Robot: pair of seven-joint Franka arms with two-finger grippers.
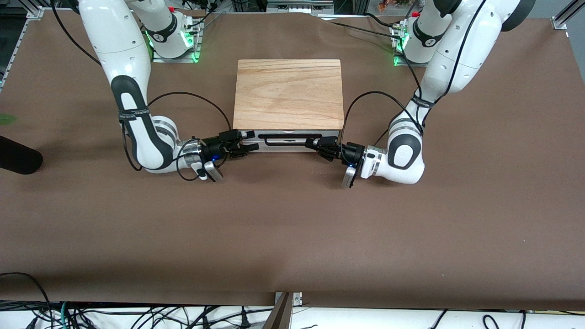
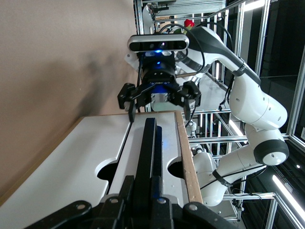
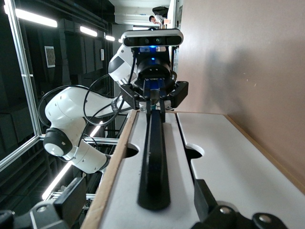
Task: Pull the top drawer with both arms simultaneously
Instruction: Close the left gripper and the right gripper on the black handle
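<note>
The top drawer [image 1: 292, 142] is the white front panel under the wood-grain cabinet lid [image 1: 289, 93], and it looks pushed in. Its long black bar handle [image 1: 292, 137] runs across the panel. My left gripper [image 1: 311, 143] reaches in from the left arm's end and is shut on the handle; in the left wrist view its fingers [image 2: 125, 188] clamp the bar [image 2: 147, 143]. My right gripper [image 1: 251, 140] is at the handle's end nearest the right arm and is open. In the right wrist view its fingers [image 3: 202, 193] stand wide on either side of the bar's tip [image 3: 154, 191], touching nothing.
The cabinet stands mid-table on a brown surface [image 1: 292, 237]. A second white panel [image 2: 62, 162] lies beside the top drawer's front. A black object [image 1: 18, 157] sits at the table edge toward the right arm's end. Both forearms lie low over the table beside the cabinet.
</note>
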